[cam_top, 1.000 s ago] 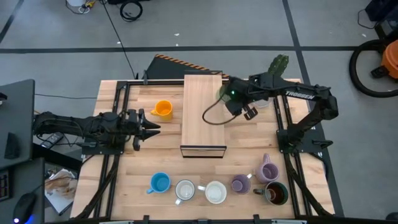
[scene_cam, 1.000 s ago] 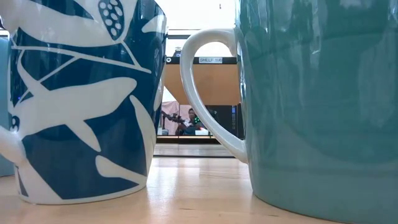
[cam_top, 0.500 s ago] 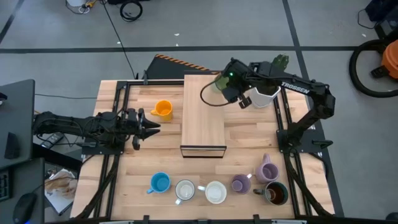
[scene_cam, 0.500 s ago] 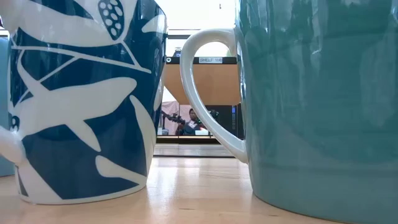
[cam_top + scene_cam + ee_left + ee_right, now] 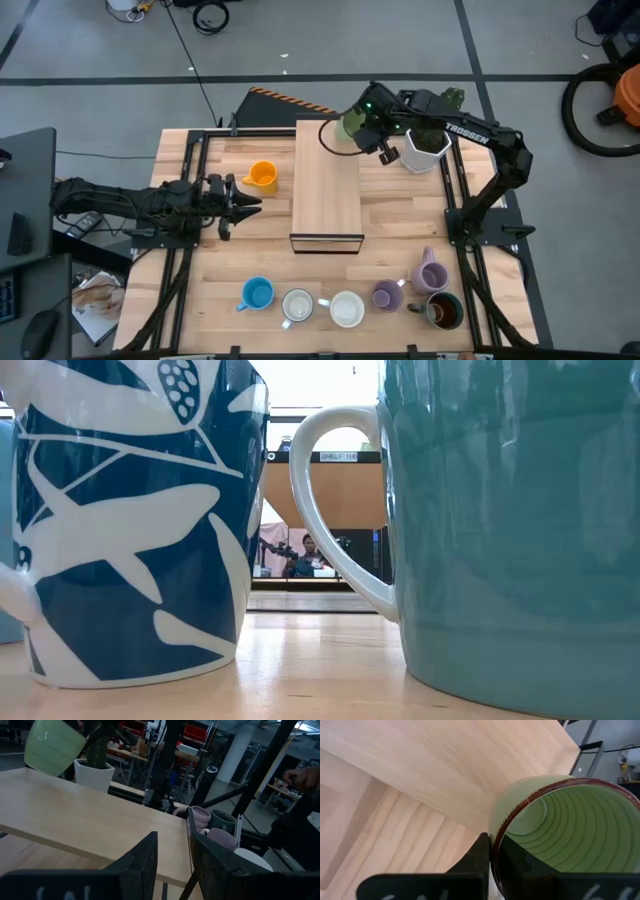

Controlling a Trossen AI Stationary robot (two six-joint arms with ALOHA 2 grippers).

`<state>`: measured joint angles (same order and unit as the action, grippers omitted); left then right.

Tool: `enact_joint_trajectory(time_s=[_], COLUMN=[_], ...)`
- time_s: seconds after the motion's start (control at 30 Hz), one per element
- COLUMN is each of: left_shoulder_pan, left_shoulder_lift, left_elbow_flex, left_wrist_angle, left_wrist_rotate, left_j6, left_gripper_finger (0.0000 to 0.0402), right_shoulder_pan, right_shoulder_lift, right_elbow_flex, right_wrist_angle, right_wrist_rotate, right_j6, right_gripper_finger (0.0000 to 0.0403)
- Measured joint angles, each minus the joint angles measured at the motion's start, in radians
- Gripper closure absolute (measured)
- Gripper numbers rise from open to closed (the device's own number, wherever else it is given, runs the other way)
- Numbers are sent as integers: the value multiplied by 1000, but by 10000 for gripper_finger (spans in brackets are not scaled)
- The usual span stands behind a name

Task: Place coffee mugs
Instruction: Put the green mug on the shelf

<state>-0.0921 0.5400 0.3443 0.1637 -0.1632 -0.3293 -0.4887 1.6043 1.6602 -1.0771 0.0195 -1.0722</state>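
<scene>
Gripping the green mug (image 5: pixel 352 126) by its rim, the right gripper (image 5: pixel 385 152) has its 2 fingers pinched together on the wall of the cup, one inside and one outside, as the right wrist view shows with the brown-edged lip (image 5: pixel 530 800) caught between the dark fingers (image 5: pixel 481 851). That rim pinch makes sense: it leaves the base free, so the mug can be set flat on a surface. In the high view the mug hangs tilted above the far right edge of the raised wooden shelf (image 5: pixel 327 180) in the middle of the table, just beside the white planter (image 5: pixel 424 150) with its cactus, so the shelf top is probably the target. The left gripper (image 5: pixel 243 204) waits raised over the left side of the table with its fingers apart and nothing between them, pointing toward the shelf; the orange mug (image 5: pixel 261 176) sits just beyond it, likely the next candidate for that arm. Along the near edge stand 6 more mugs: blue (image 5: pixel 257 294), 2 white (image 5: pixel 297 305) (image 5: pixel 346 308), 2 purple (image 5: pixel 387 295) (image 5: pixel 431 272) and a dark one (image 5: pixel 443 311) (lined up there, I judge, as a waiting queue). The low view is blocked by 2 large mugs close to the lens, so it adds nothing about the grip.
</scene>
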Motion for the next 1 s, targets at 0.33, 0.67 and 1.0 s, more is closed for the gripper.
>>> enact_joint_trajectory(time_s=[0.33,0.67,1.0], left_shoulder_pan=[0,0,0], left_shoulder_lift=[2,2,2], left_elbow_flex=[0,0,0], left_wrist_angle=[-1,-1,-1], left_wrist_rotate=[0,0,0], left_j6=[1,3,3], left_gripper_finger=[280,280,280], right_shoulder_pan=[-5,-5,15], right_shoulder_lift=[15,15,14], right_elbow_flex=[-5,-5,-5], right_wrist_angle=[-43,-36,1], right_wrist_rotate=[-3,-3,15], right_j6=[19,33,33], right_gripper_finger=[371,364,362])
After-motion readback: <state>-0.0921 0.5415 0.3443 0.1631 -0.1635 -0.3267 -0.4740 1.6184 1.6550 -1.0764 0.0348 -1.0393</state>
